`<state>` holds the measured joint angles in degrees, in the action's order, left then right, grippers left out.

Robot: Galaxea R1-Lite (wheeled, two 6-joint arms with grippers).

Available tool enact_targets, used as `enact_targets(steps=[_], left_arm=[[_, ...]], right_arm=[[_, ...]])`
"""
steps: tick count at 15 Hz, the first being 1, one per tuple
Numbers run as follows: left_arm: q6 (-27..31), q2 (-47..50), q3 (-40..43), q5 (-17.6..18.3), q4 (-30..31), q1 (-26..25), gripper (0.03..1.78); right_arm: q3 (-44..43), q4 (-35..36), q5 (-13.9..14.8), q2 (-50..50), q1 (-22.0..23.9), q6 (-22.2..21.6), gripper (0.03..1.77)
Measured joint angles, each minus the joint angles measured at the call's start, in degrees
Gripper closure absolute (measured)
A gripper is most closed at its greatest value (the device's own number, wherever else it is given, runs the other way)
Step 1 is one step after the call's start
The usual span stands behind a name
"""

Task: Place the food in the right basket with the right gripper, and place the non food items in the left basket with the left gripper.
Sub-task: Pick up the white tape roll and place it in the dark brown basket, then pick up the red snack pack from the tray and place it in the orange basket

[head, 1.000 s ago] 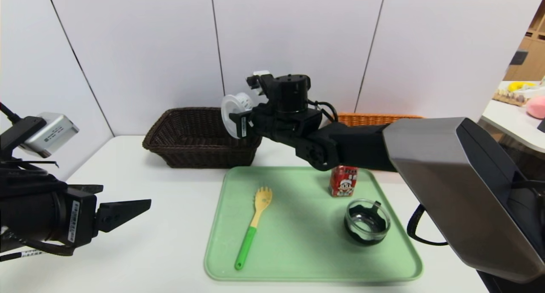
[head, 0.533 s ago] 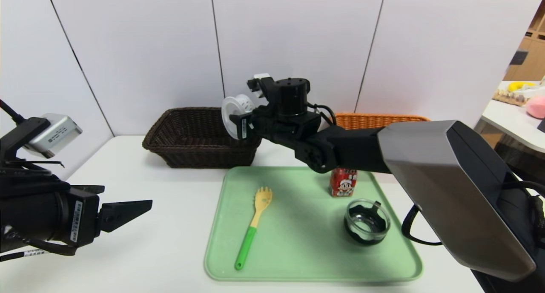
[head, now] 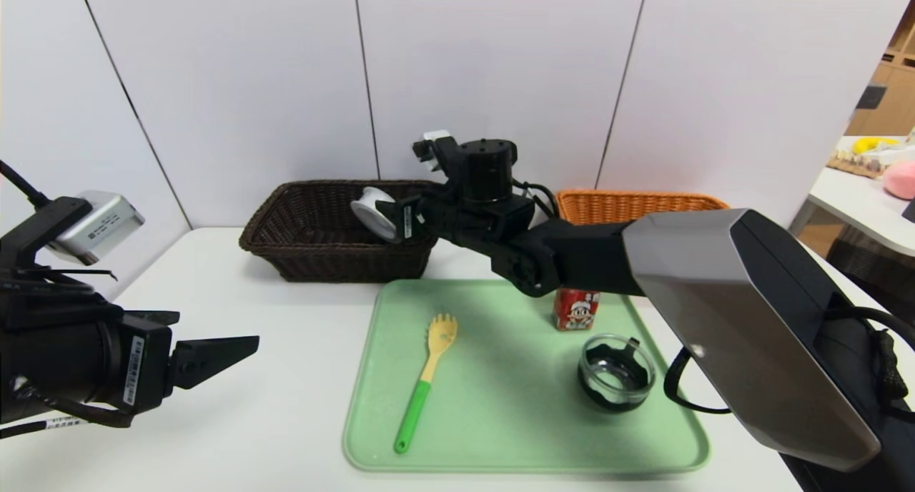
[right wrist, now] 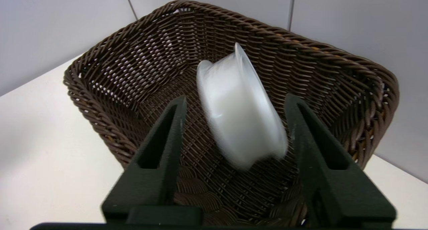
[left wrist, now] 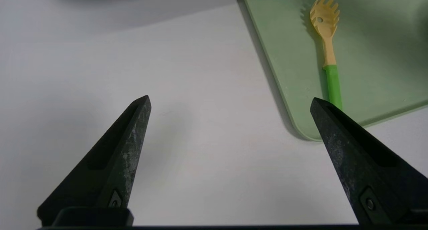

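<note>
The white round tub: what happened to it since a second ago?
The right gripper opened its fingers and let go of the white round container, which is now dropping into the dark brown basket. The left gripper, spaghetti fork, red snack packet and glass cup stayed put.

Container (head: 373,212) over left basket (head: 300,245); tray (head: 500,435) in front; right basket (head: 629,206) beside.
</note>
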<state>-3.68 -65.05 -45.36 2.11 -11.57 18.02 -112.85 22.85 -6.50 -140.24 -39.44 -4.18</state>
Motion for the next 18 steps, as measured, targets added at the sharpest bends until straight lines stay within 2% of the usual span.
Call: enact_targets(steps=[5, 10, 14, 15, 18], left_arm=[[0.02, -0.39, -0.26, -0.07, 0.05, 0.00, 0.12], [-0.39, -0.50, -2.86, -0.07, 0.00, 0.00, 0.12], [-0.34, 0.06, -5.07, -0.10, -0.02, 0.30, 0.12], [-0.39, 0.15, -5.62, -0.11, -0.04, 0.98, 0.12], [-0.37, 0.56, -6.23, -1.49, -0.13, 2.84, 0.12]], right_arm=[[-0.16, 0.00, -0.11, 0.61, 0.35, 0.02, 0.43], [-0.05, -0.61, 2.10, 7.47, 0.28, 0.77, 0.27], [0.12, -6.92, 7.18, 18.10, 0.49, 2.73, 0.20], [0.41, -10.09, 9.19, 21.08, 0.96, 2.86, 0.18], [1.46, -20.78, 17.68, 28.66, 2.89, 2.93, 0.15]])
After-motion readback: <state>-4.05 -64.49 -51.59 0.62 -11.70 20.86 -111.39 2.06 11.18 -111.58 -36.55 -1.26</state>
